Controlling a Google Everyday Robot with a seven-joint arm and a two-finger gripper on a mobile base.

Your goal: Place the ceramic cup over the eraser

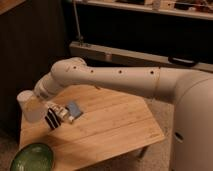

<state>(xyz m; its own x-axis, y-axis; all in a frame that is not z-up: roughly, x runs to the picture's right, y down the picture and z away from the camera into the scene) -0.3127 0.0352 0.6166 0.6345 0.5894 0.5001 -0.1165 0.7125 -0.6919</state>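
Dim warm-lit rm: light wood-plank table (117, 125) in fg, speckled floor (159, 112) past its rt corner, dark cabinet front (30, 45) behind its left edge, long grey ledge (130, 56) along dark back wall, shelf (150, 9) up top.

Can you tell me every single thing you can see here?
table: one, light wood, middle of the view.
green bowl: one, green, on the table's near left corner.
striped thing: one, black and white, on the left part of the table, just below the wrist.
blue thing: one, blue and flat, on the table right of the striped thing.
wrist: one, white, at the arm's tip over the table's left edge.
long ledge: one, pale grey, behind the table against the dark wall.
arm: one, white, reaching from the right across to the left.
gripper: one, at the arm's left end, shut, mostly hidden.
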